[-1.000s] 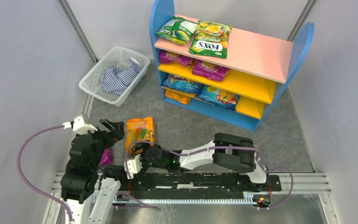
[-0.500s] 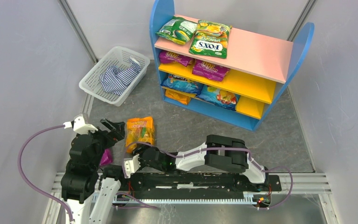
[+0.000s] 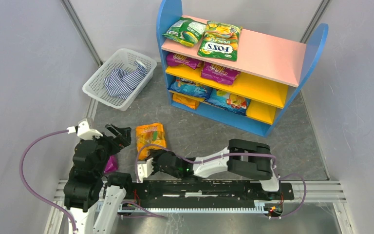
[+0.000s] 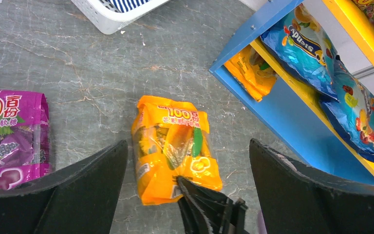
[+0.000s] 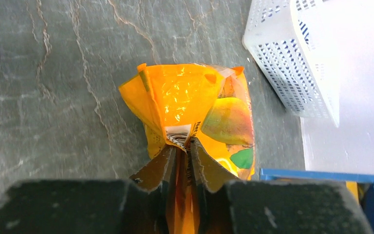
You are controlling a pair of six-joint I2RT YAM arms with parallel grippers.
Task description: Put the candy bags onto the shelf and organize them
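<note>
An orange candy bag (image 3: 150,138) lies on the grey floor in front of the shelf (image 3: 272,54). My right gripper (image 3: 149,157) is shut on the bag's near end, pinching the crumpled foil (image 5: 184,146). My left gripper (image 3: 117,133) hangs open to the left of the bag, with nothing between its fingers (image 4: 187,146). A purple "100" bag (image 4: 9,136) lies on the floor beside my left arm. On the shelf, a green bag (image 3: 185,30) and the FOX'S bag (image 3: 219,41) rest on the pink top, with two purple bags (image 3: 218,72) on the yellow board. Blue bags lie on the lower yellow board, and an orange bag on the bottom tier.
A white mesh basket (image 3: 119,78) with a blue-white striped cloth stands at the back left. Grey walls close in both sides. The right halves of the pink and yellow boards (image 3: 265,90) are bare.
My right gripper has closed on the orange bag's near end. The bag has shifted slightly right and turned straighter. The left arm has stayed still.
</note>
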